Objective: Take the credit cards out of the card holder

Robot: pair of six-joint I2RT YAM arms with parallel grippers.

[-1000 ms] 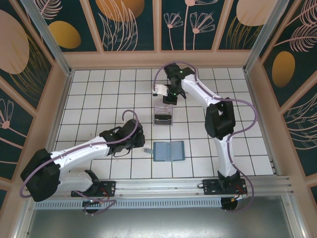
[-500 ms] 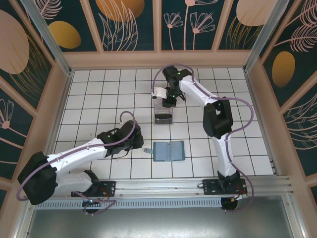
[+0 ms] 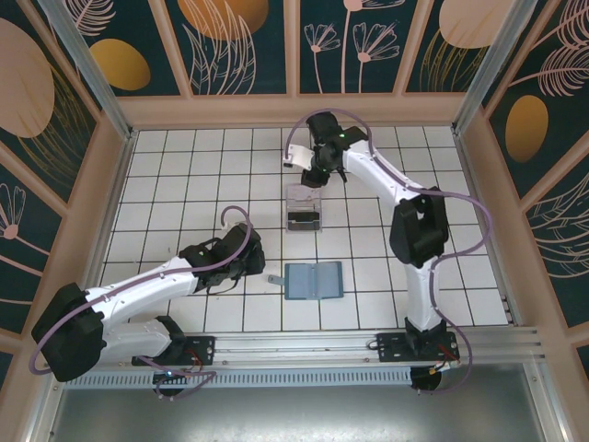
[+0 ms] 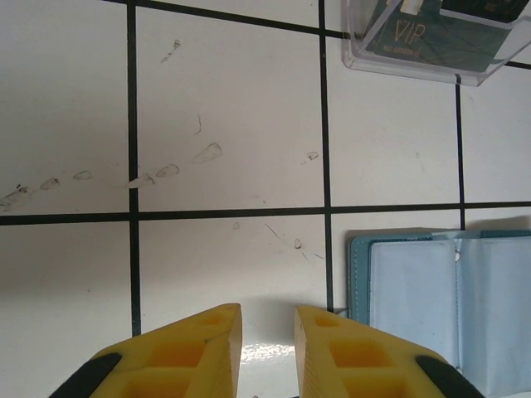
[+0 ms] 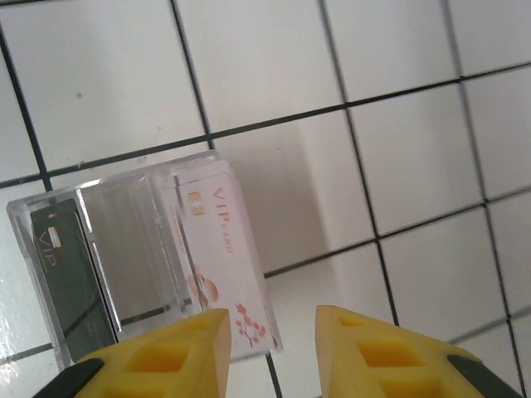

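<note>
The blue-grey card holder lies open and flat on the tiles, its pale inner panel showing in the left wrist view. Both credit cards stand in a clear plastic tray: the pale pink card at one end, the dark card at the other. My right gripper hovers over the tray's pink-card end, open, with nothing between its fingers. My left gripper sits low just left of the card holder, its jaws a narrow gap apart over bare tile.
The tray's near end with the dark card shows at the top right of the left wrist view. A small grey tab sticks out from the holder's left edge. Wooden walls ring the white tiled floor.
My right gripper has opened, let go of the pale pink card in the tray, and drawn back toward the far side. The left arm has barely moved.
</note>
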